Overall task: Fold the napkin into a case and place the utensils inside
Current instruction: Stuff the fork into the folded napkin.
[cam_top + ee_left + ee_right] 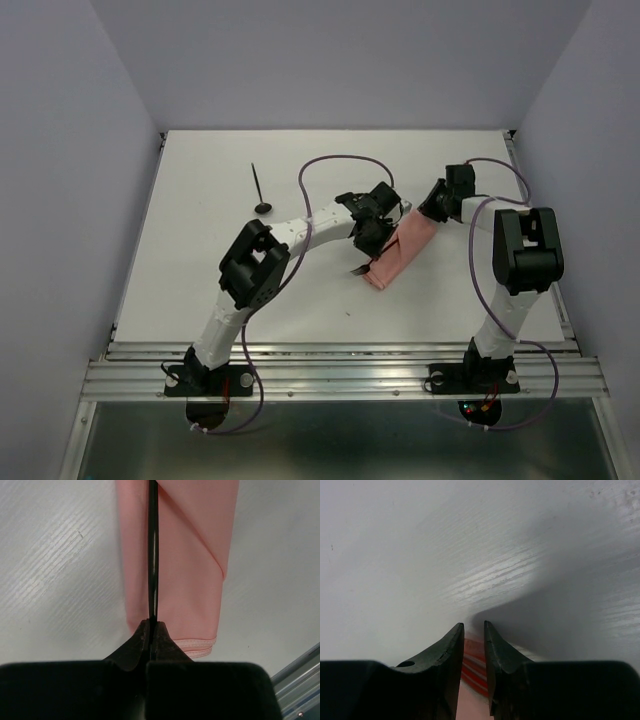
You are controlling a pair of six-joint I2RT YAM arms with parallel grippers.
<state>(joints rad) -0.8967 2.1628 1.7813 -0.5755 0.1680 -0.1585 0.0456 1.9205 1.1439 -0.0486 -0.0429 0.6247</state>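
Observation:
The pink napkin (405, 250) lies as a narrow folded case running diagonally on the white table, right of centre. My left gripper (363, 260) sits at its near, hemmed end. In the left wrist view it (151, 622) is shut on a slim black fork (153, 555), seen edge-on along the napkin (190, 570); the fork's tip is out of frame. My right gripper (426, 214) is at the case's far end. Its jaws (473, 625) stand narrowly apart with pink, red-striped cloth (472, 667) pinched between them. The black spoon (258, 185) lies alone at the far left.
Purple cables (330, 162) loop over the table behind both wrists. A metal rail (340, 365) borders the near edge and shows in the left wrist view (300, 680). Pale walls close the table in on three sides.

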